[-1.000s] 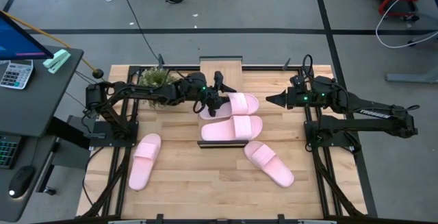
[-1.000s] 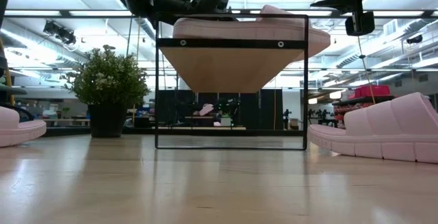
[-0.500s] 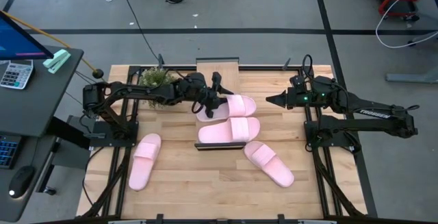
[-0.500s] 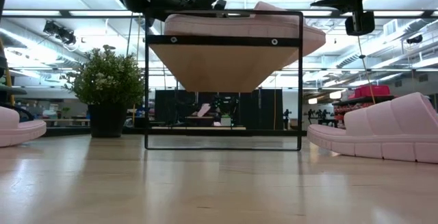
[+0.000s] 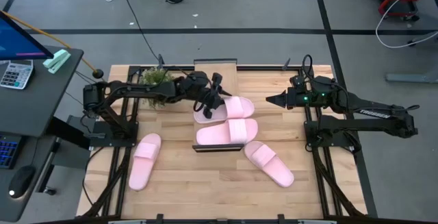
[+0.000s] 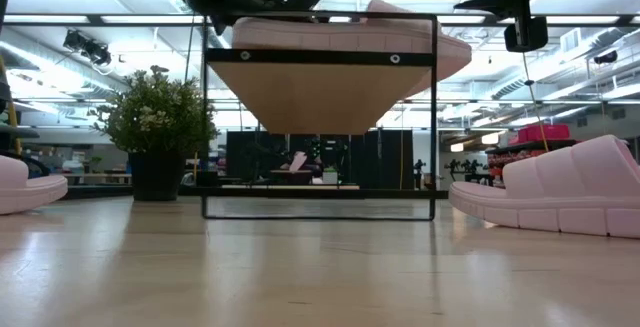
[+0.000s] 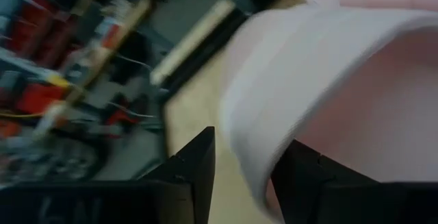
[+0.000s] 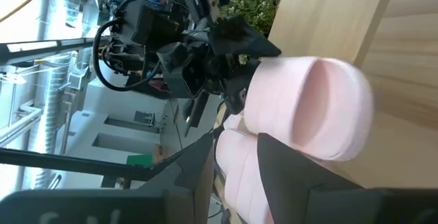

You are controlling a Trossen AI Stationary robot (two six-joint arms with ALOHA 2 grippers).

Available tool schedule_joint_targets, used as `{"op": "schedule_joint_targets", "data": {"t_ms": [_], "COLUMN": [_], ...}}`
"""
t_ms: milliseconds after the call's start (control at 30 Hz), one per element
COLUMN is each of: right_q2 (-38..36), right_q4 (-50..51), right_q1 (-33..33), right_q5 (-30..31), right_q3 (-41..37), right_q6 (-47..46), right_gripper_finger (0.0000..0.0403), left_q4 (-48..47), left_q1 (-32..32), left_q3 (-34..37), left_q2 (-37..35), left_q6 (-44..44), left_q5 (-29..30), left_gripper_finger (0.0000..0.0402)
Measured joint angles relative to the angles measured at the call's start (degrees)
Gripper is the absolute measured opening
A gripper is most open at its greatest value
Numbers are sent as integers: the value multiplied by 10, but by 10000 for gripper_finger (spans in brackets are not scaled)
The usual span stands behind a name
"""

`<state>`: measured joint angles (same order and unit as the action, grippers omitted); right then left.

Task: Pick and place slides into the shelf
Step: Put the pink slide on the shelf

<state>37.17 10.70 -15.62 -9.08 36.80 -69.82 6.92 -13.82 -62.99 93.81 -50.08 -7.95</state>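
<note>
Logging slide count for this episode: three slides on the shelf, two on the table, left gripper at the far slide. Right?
Not quite: the high view shows two slides on the shelf, the far slide and the near one. Two more lie on the table, one at left and one at right. The left gripper is at the far slide, as you said.
</note>
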Motion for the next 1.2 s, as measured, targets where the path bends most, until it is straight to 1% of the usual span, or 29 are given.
{"op": "schedule_joint_targets", "data": {"t_ms": [100,300,433,600,900,1033,1200], "right_q2": [0,0,0,0,0,0,0], "right_q4": [0,0,0,0,0,0,0], "right_q1": [0,0,0,0,0,0,0], "right_q5": [0,0,0,0,0,0,0], "right_q3": [0,0,0,0,0,0,0], "right_q6": [0,3,4,5,6,6,9], "right_gripper_finger": [120,120,120,120,120,120,120], "left_q4": [-50,-67,-74,-106,-106,-106,-103], "left_q1": [1,-1,-1,-1,1,6,6], "left_q3": [-24,-49,-52,-53,-53,-53,-53], "left_q2": [1,1,1,0,-1,-1,-1], "left_q6": [0,0,0,0,19,19,58], "left_q5": [-15,-15,-15,-18,-28,-31,-61], "left_gripper_finger": [135,134,141,146,138,144,154]}}
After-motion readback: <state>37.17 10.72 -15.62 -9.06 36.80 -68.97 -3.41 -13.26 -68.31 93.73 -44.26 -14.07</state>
